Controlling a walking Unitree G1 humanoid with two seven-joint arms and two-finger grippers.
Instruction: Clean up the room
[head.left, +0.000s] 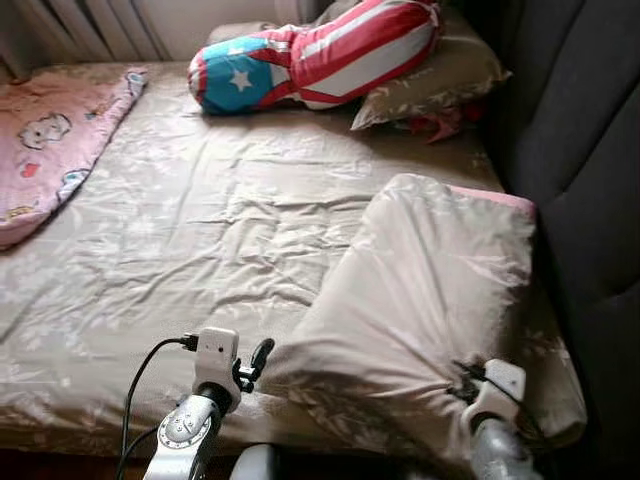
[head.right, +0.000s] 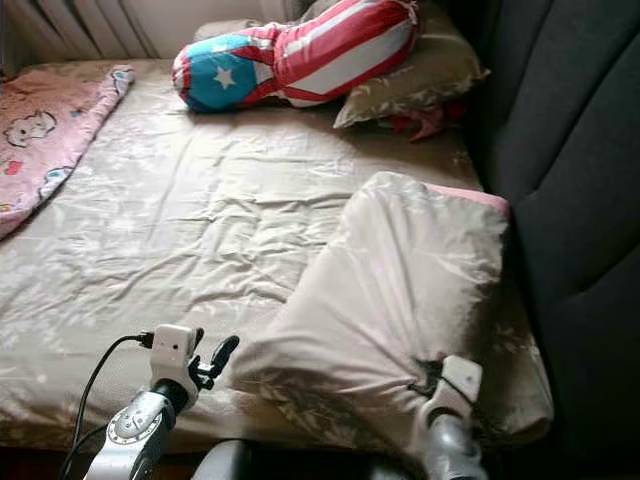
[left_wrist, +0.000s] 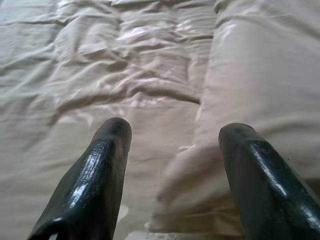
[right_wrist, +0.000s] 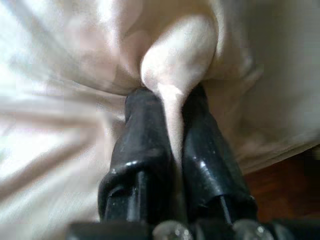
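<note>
My right gripper (right_wrist: 172, 100) pinches the folded duvet (head.left: 420, 290) near the bed (head.left: 200, 230) edge, my left gripper (left_wrist: 172, 132) spread beside it.

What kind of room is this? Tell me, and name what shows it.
A bedroom, most likely: a wide bed under a beige sheet, a padded headboard, pillows including a flag-patterned pillow, and a folded duvet pinched by the right gripper.
</note>
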